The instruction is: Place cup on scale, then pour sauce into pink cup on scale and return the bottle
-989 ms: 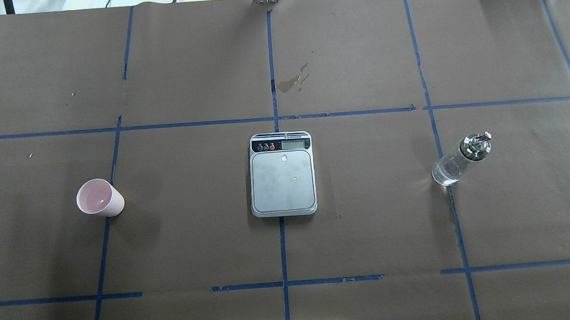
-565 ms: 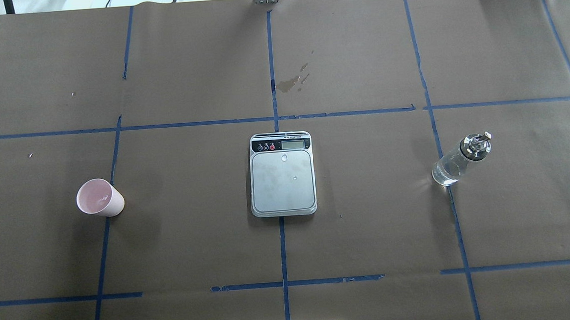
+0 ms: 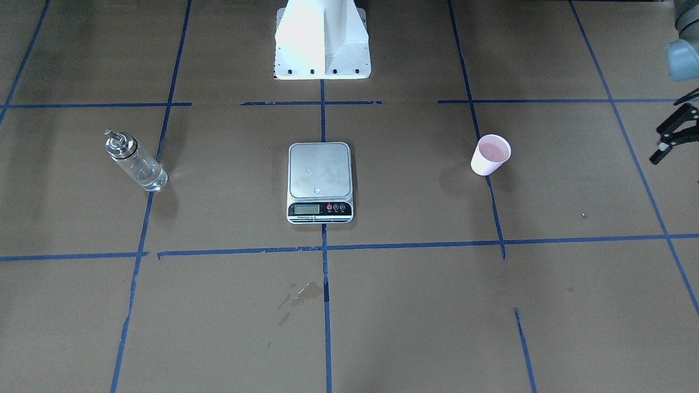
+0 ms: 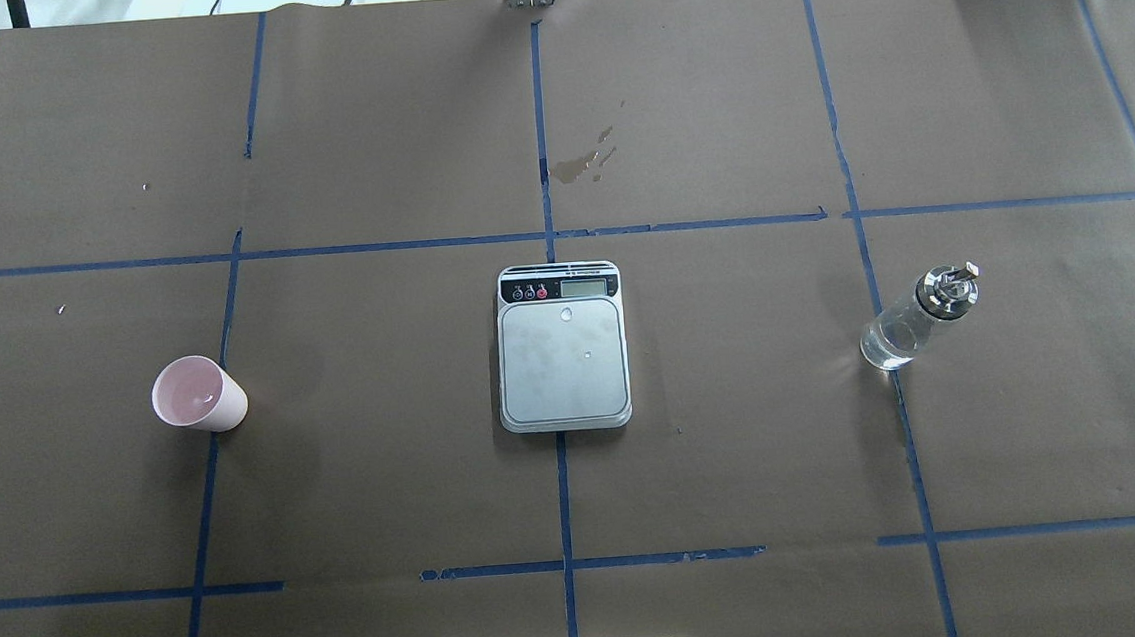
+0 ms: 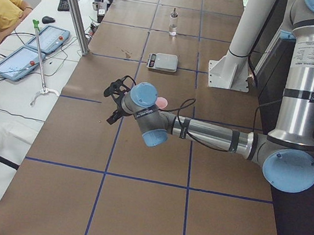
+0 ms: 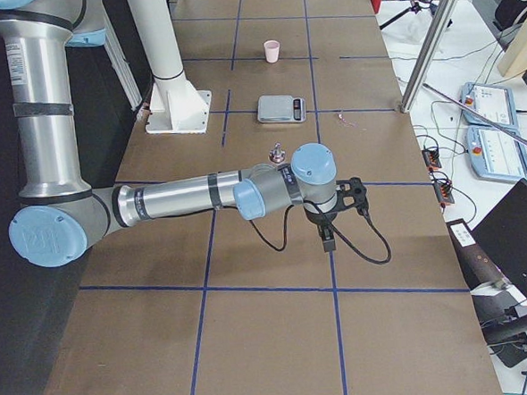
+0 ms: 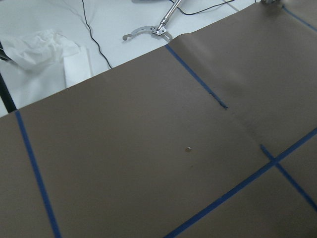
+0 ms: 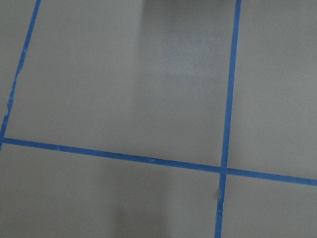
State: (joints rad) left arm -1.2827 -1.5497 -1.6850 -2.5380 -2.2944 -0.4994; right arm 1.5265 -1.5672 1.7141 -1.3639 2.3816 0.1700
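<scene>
The pink cup (image 4: 198,394) stands upright on the brown paper at the left, but at the right in the front-facing view (image 3: 490,155). The scale (image 4: 563,364) lies at the table's middle, its steel platform bare but for small drops. The clear glass bottle (image 4: 912,319) with a metal pourer stands at the right; its clear sauce barely shows. My left gripper (image 3: 661,143) hovers empty, jaws apart, well beyond the cup toward the table's left end. My right gripper (image 6: 332,225) is beyond the bottle toward the right end; it is open.
A wet stain (image 4: 587,162) marks the paper beyond the scale. The robot's white base (image 3: 322,38) stands at the near edge. Blue tape lines grid the paper. A person in yellow (image 5: 2,8) and two tablets (image 5: 38,45) are at a side bench.
</scene>
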